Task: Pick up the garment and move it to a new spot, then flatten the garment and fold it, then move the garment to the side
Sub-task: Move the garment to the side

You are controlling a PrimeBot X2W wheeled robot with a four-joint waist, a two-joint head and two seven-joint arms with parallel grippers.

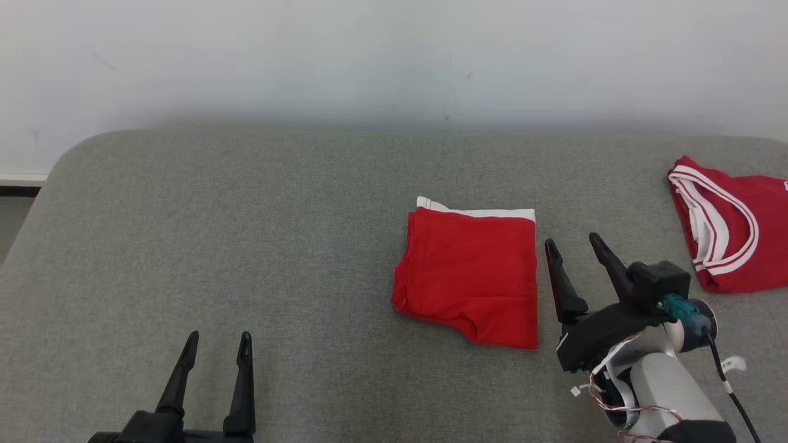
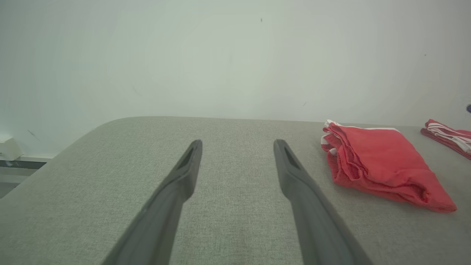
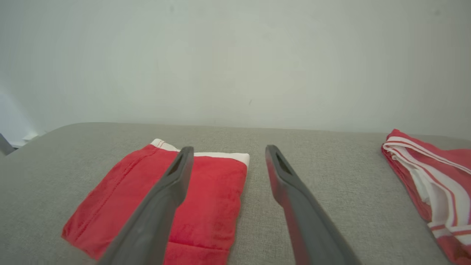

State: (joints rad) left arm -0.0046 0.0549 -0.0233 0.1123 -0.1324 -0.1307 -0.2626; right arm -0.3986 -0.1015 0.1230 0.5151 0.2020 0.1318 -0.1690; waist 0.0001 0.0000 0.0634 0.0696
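A red garment (image 1: 471, 277) with a white band along its far edge lies folded into a neat square on the grey padded table (image 1: 246, 234). My right gripper (image 1: 575, 246) hovers open just right of it, fingers empty. The right wrist view has the folded garment (image 3: 217, 191) under and left of the right gripper (image 3: 226, 154). At the near left my left gripper (image 1: 217, 343) stands open and empty, well away from the cloth. From the left wrist, the garment (image 2: 379, 162) lies to the right of the left gripper (image 2: 237, 145).
A second red garment with white stripes (image 1: 732, 224) lies folded at the table's right edge, also as a striped garment (image 3: 430, 176) and a striped garment (image 2: 447, 136). A pale wall (image 1: 394, 61) rises behind the table. The table's rounded left corner (image 1: 68, 160) drops off.
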